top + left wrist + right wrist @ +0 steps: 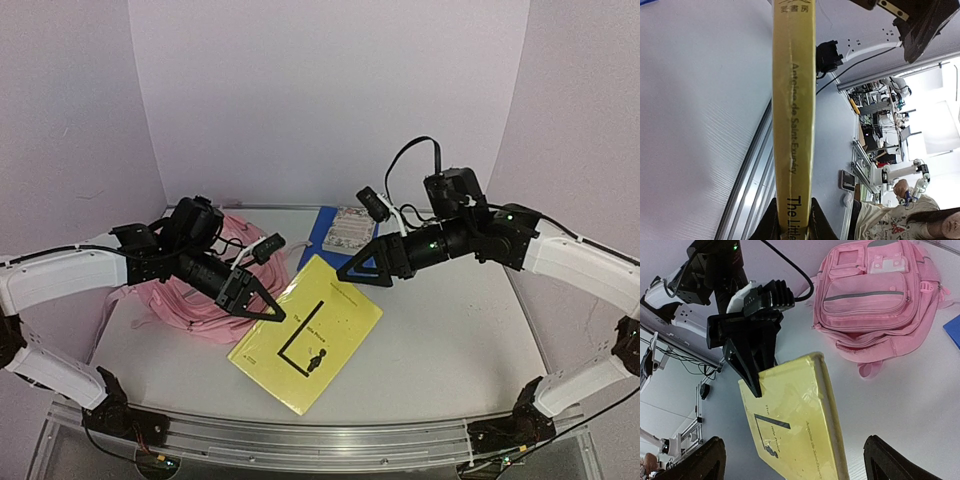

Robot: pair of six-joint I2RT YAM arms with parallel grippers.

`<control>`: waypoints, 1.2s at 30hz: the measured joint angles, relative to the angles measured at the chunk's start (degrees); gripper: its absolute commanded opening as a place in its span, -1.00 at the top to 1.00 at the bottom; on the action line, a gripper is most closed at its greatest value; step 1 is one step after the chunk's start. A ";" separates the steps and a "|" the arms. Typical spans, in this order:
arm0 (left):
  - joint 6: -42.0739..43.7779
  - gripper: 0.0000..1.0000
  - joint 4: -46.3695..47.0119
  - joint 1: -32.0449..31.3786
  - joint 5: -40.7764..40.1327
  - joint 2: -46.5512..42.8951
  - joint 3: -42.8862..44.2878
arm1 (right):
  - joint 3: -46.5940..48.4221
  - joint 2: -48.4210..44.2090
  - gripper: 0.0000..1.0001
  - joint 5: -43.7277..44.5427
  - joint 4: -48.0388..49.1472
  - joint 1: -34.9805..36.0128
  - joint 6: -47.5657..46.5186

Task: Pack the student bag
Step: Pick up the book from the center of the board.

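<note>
The pink student bag [185, 298] lies flat at the left of the table, partly hidden under my left arm; the right wrist view shows its front pockets [875, 295]. My left gripper [272, 310] is shut on the left edge of a yellow book [310, 338]. In the left wrist view the book's spine [794, 115] runs up between the fingers [771, 225]. The right wrist view shows the book [795, 420] tilted, one long edge raised. My right gripper [358, 272] is open and empty, just above the book's far corner.
A blue book [322, 232] with a patterned book [350, 230] on it lies at the back centre, behind the yellow book. The blue book's corner shows in the right wrist view [952, 330]. A metal rail [300, 440] runs along the near table edge.
</note>
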 measured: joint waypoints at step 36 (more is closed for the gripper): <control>2.53 -0.78 -13.35 2.90 -33.34 -0.43 8.43 | -1.46 4.26 1.00 8.10 -3.67 -1.90 6.24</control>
